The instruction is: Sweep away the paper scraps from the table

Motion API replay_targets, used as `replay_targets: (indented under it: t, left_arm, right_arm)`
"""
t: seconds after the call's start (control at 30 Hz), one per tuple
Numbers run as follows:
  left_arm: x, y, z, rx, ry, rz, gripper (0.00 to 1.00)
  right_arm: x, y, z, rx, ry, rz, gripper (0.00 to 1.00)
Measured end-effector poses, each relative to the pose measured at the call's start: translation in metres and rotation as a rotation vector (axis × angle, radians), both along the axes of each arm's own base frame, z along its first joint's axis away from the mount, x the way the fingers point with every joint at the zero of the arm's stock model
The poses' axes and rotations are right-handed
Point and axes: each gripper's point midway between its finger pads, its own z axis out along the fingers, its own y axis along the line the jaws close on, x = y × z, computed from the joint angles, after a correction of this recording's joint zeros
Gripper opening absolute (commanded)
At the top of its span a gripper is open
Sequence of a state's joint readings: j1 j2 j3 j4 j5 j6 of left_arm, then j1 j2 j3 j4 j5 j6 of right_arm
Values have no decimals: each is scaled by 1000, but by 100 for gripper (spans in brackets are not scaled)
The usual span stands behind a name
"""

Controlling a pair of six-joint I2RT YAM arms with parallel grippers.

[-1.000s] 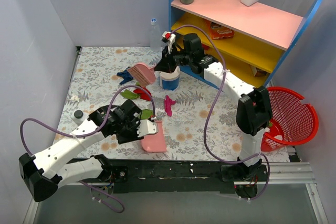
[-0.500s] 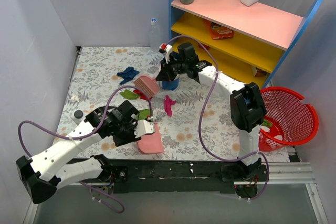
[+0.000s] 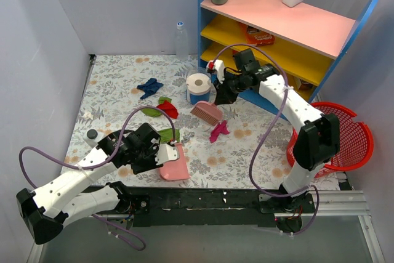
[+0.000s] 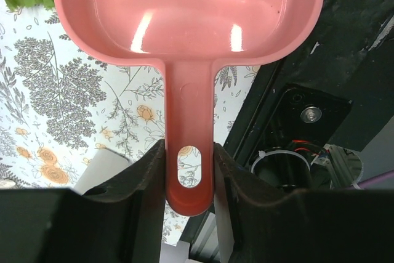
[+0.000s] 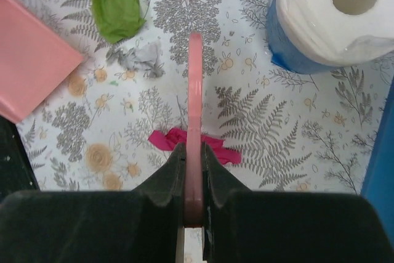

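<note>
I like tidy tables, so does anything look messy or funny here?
Yes. Crumpled paper litters the floral table: a dark blue scrap toward the back, a red scrap and a green scrap nearer the pink dustpan, a magenta scrap near the brush. Nothing looks spilled or broken.

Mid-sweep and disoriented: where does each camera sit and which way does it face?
Top external: above and behind the robot, looking down on the table; left gripper and right gripper show.
Left wrist: on the left wrist, looking along its fingers at the pink dustpan they clamp.
Right wrist: on the right wrist, looking down the brush handle at the table; its fingers show.
Shared: right wrist and top both show the magenta scrap.
</note>
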State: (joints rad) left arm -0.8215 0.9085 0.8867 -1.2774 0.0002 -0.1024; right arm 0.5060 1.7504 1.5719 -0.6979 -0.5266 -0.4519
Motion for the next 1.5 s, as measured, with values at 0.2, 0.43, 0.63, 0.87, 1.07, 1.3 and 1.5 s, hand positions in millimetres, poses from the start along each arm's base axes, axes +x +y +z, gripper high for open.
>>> replay_targets:
  t: [0.2,0.43,0.63,0.87,1.07,1.3,1.5]
  left_arm:
    - [-4,1,-7,10,24,-4,0]
    - [-6,2,-9,16,41,9,0]
    - [-10,5,-13,34,78,44,0]
    - [-9,9,-19,71,117,85,0]
    - [-3,7,-20,63,105,86,0]
    - [3,3,-24,34,62,49,0]
    - [8,-1,-23,24,42,21,0]
  right_arm:
    - [-17,-6,53,123,-116,53,1]
    - [0,67,64,275,-210,115,1]
    - [44,108,6,312,-151,42,1]
    - [74,121,-26,317,-125,-52,1]
    - [76,107,-28,272,-92,-83,1]
    - [41,32,-35,101,-52,-125,1]
    - [-18,-12,-15,-19,-61,-53,1]
